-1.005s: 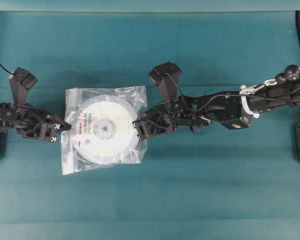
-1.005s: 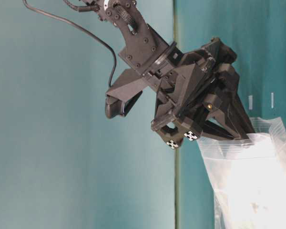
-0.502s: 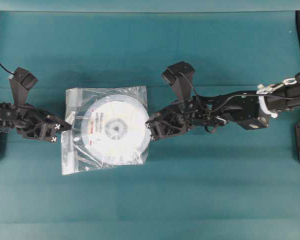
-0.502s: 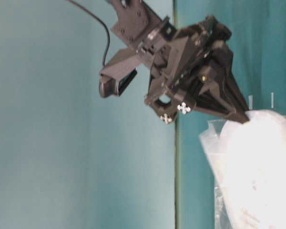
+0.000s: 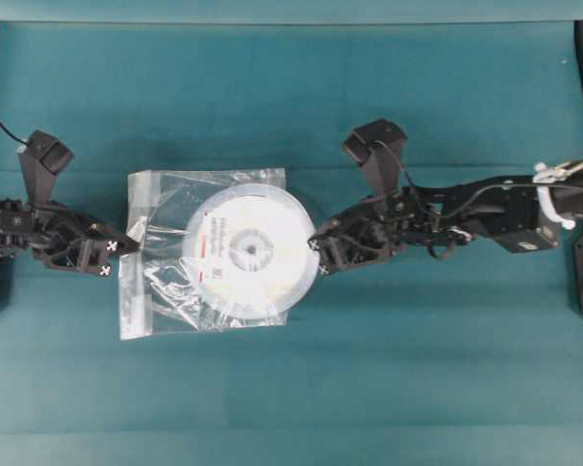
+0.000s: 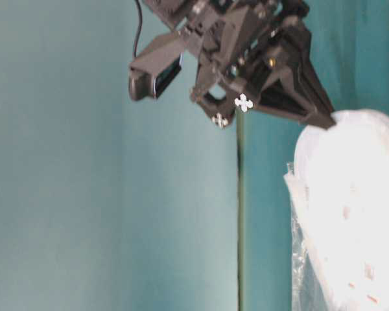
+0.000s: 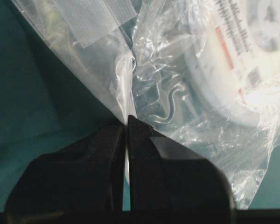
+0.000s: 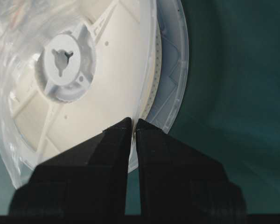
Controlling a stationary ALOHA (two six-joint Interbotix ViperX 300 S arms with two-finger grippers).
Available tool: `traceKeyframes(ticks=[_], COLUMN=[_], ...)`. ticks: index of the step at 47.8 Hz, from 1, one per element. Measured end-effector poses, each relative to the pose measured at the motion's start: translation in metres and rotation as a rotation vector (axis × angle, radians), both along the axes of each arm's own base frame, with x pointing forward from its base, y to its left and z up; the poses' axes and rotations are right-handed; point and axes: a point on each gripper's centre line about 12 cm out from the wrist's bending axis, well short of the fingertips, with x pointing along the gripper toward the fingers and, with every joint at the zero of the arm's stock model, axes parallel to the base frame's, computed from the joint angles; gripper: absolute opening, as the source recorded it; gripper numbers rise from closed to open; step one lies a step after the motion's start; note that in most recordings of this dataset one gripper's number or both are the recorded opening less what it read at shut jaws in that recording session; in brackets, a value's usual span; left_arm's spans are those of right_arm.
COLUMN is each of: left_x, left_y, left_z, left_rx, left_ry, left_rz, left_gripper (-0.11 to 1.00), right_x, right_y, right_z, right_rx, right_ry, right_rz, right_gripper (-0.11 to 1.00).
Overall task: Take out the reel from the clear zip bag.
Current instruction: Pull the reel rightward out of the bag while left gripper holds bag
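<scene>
My left tool [image 5: 126, 248] pinches the clear zip bag [image 5: 160, 296]; my right tool [image 5: 314, 254], seemingly clamping the reel [image 5: 253, 252], should pull straight toward 3 o'clock.

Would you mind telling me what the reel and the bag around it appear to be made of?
The reel looks like rigid moulded plastic, white and matte, judging by its crisp spokes and hub. The clear zip bag looks like thin, glossy plastic film: transparent, crinkled, with bright glints along its creases.
</scene>
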Motion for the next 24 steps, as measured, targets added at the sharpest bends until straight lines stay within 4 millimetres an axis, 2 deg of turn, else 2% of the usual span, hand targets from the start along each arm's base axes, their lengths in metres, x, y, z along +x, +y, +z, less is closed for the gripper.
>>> traceKeyframes(ticks=[24], left_x=[0.000], left_y=[0.000], left_z=[0.000], left_rx=[0.001], left_ry=[0.000], left_rz=[-0.001], left_gripper=[0.00], right_x=[-0.040], right_y=[0.005], right_z=[0.004], right_rx=[0.022], right_ry=[0.002], right_rz=[-0.025], right_gripper=[0.07])
